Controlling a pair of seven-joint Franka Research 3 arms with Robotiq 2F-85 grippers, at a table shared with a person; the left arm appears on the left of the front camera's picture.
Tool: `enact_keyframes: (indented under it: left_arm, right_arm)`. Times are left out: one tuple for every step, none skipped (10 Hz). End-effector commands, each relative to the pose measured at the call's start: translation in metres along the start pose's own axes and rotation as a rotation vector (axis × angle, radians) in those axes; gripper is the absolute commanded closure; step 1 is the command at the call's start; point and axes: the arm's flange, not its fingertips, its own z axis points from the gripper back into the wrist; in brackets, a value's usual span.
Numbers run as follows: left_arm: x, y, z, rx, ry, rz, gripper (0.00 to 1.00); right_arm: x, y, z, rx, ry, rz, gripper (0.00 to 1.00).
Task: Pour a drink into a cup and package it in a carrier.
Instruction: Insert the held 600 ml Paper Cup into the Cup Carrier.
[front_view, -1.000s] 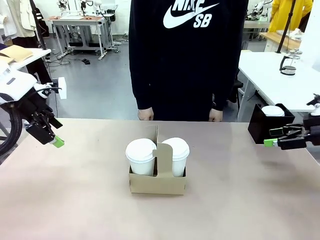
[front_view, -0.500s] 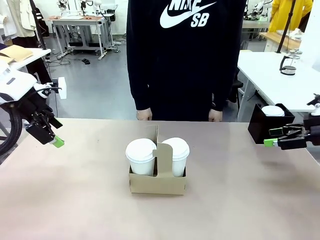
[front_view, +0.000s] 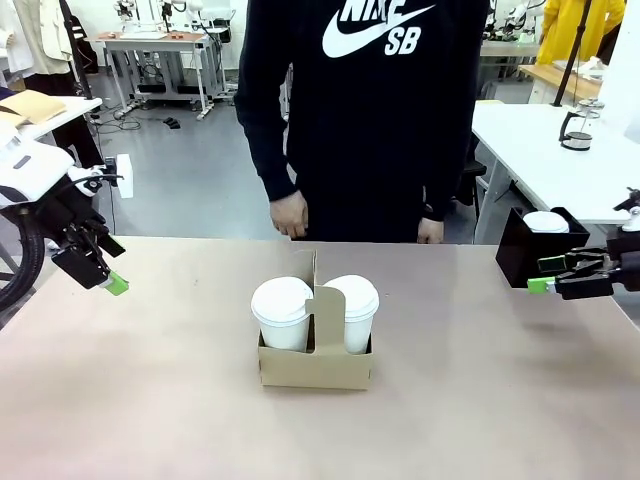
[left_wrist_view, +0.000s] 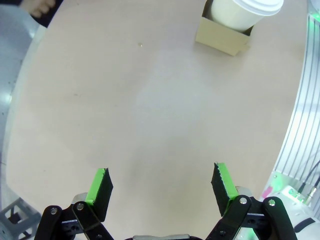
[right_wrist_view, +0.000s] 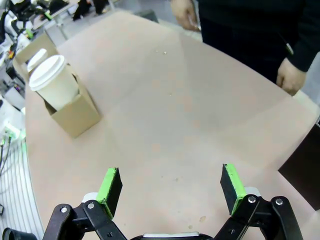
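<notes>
Two grippers, both wide open and empty: your left gripper (front_view: 108, 280) hangs over the table's left edge, your right gripper (front_view: 545, 278) hovers far right beside a black box (front_view: 522, 250). Out in the middle, the carrier (front_view: 315, 365) sits with two lidded cups (front_view: 282, 312) slotted in. Cardboard's light but floppy, and full cups will likely slosh, so take the centre handle (front_view: 323, 318), not the tray walls. The person's hand (front_view: 290, 213) is lifting nearby.
</notes>
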Motion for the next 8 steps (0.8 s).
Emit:
enact_keyframes:
  left_arm:
    - [0.0007,-0.0002,0.0009,-0.001,-0.011,0.005,0.0]
    - [0.0007,-0.0002,0.0009,-0.001,-0.011,0.005,0.0]
    - [0.0007,-0.0002,0.0009,-0.001,-0.011,0.005,0.0]
    - [0.0007,-0.0002,0.0009,-0.001,-0.011,0.005,0.0]
    - [0.0007,-0.0002,0.0009,-0.001,-0.011,0.005,0.0]
    - [0.0007,-0.0002,0.0009,-0.001,-0.011,0.005,0.0]
    - [0.0007,-0.0002,0.0009,-0.001,-0.011,0.005,0.0]
    - [0.0007,-0.0002,0.0009,-0.001,-0.011,0.005,0.0]
  right_arm:
    - [0.0001,0.0,0.0015,0.007,-0.009,0.004,0.0]
    - [0.0001,0.0,0.0015,0.007,-0.009,0.004,0.0]
    - [0.0001,0.0,0.0015,0.007,-0.009,0.004,0.0]
    - [0.0001,0.0,0.0015,0.007,-0.009,0.004,0.0]
    - [0.0001,0.0,0.0015,0.007,-0.009,0.004,0.0]
    - [0.0001,0.0,0.0015,0.007,-0.009,0.004,0.0]
    - [0.0001,0.0,0.0015,0.007,-0.009,0.004,0.0]
    - [0.0001,0.0,0.0015,0.007,-0.009,0.004,0.0]
